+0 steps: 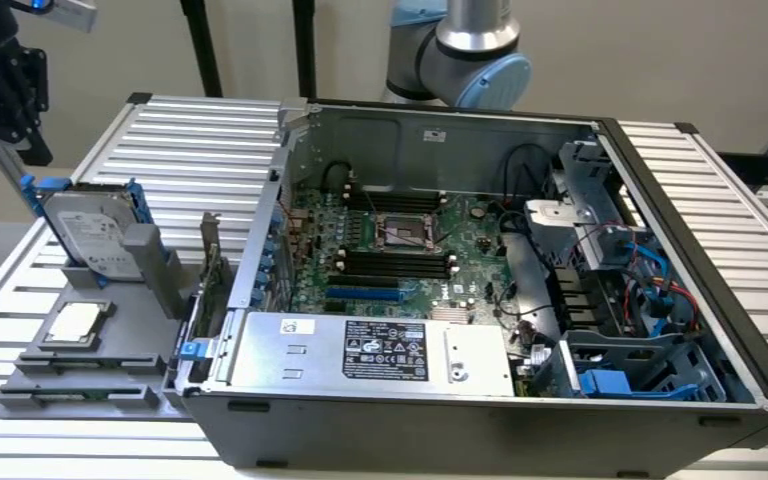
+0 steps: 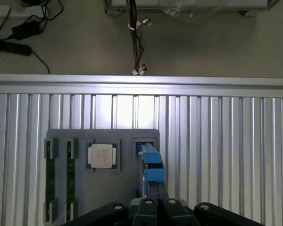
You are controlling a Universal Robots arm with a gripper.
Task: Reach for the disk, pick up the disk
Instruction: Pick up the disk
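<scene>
The flat silver-grey hard disk with a white label, clipped in a bright blue plastic carrier (image 1: pixel 91 232), stands on edge in a slot of the grey plastic holder (image 1: pixel 157 275). The holder sits on the ribbed aluminium table (image 1: pixel 197 130) near its edge on the exterior view's left, beside the open dark-grey computer case (image 1: pixel 491 420). The black gripper (image 1: pixel 31 148) hangs above the disk's upper end, apart from it, so the disk lies roughly straight below. Its fingers are pressed together and carry nothing. In the wrist view the gripper (image 2: pixel 155 192) looks down on the disk (image 2: pixel 151 165) edge-on. The disk appears as a narrow blue strip whose long axis runs away from the fingertips, its thin dimension lying along the line on which the jaws close. Closed as they are, I judge they could not straddle it. That view also shows a small square silver chip (image 2: pixel 102 156) in its own recess of the holder (image 2: pixel 127 136), next to the disk's slot, but it hides the height gap. The exterior view gives that gap and the label face.
</scene>
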